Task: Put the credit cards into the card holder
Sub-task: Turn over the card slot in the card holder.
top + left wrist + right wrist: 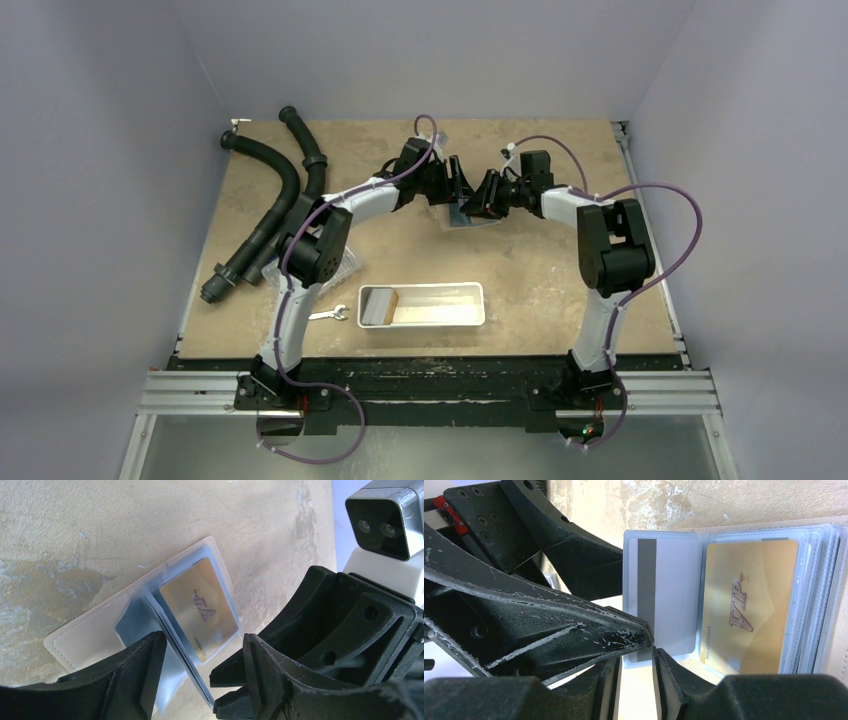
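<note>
The card holder (462, 214) lies open at the table's middle back, beige outside (85, 640) with light blue sleeves (819, 580). A gold VIP credit card (200, 610) (749, 595) sits in one sleeve. A white-backed card with a grey stripe (674, 590) sits in the raised sleeve beside it. My right gripper (652, 649) (478, 200) is closing on that card's lower edge. My left gripper (205, 680) (452, 186) is open, its fingers on either side of the raised sleeve page. Another tan card (386, 300) lies in the tray.
A long white tray (480, 305) stands at the front centre with a silver wrench (330, 314) to its left. Black hoses (265, 220) lie at the left. A clear plastic box (350, 265) lies partly under the left arm.
</note>
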Controlling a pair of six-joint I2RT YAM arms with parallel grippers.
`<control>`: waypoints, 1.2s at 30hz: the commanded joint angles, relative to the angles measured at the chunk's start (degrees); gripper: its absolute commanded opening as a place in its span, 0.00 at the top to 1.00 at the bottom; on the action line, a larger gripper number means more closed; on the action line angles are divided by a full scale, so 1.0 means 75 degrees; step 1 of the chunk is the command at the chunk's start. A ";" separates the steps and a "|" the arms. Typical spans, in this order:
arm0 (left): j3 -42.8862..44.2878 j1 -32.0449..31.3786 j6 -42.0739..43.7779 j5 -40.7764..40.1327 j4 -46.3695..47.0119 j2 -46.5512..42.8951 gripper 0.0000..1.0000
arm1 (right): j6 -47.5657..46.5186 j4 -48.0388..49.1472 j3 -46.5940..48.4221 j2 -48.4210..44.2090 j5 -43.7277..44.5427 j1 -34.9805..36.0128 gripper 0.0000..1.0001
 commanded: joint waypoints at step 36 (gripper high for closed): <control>-0.0001 0.0212 0.0946 -0.0633 -0.0929 -0.1414 0.35 | -0.0277 -0.0036 0.0048 -0.0232 0.0609 -0.0202 0.91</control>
